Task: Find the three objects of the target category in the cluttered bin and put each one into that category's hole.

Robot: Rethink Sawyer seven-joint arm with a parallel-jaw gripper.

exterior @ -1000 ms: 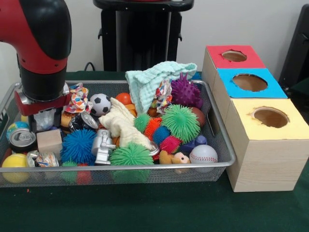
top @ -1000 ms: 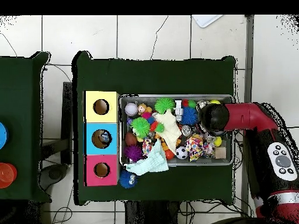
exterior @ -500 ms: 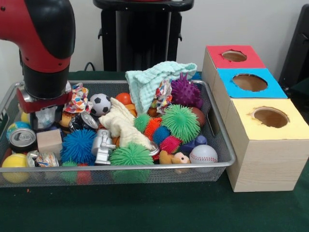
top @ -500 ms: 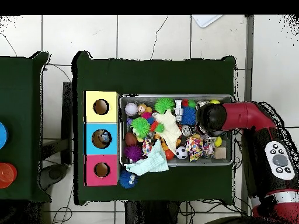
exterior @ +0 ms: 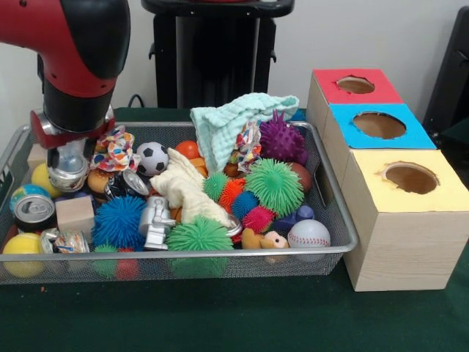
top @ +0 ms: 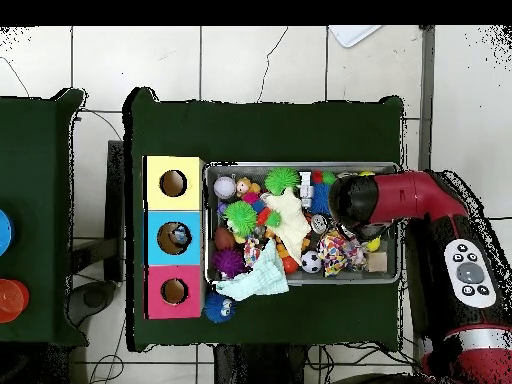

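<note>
Over the wire mesh bin (exterior: 333, 213) hangs the red and black gripper (exterior: 67, 170), clamped on what looks like a crumpled clear plastic cup (exterior: 69, 167). This appears to be the carry step. Next it must travel well away to the wooden box with red, blue and yellow holes (exterior: 381, 128) and pick the right hole.

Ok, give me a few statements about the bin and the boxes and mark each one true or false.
1. The yellow-topped box stands nearest the camera in the front view. True.
2. The baseball lies in the bin's corner nearest the boxes. True.
3. The mint cloth lies flat on the table outside the bin. False: it is heaped in the bin at the far rim.
4. The pincer hangs over the purple spiky ball. False: it is at the bin's opposite end.
</note>
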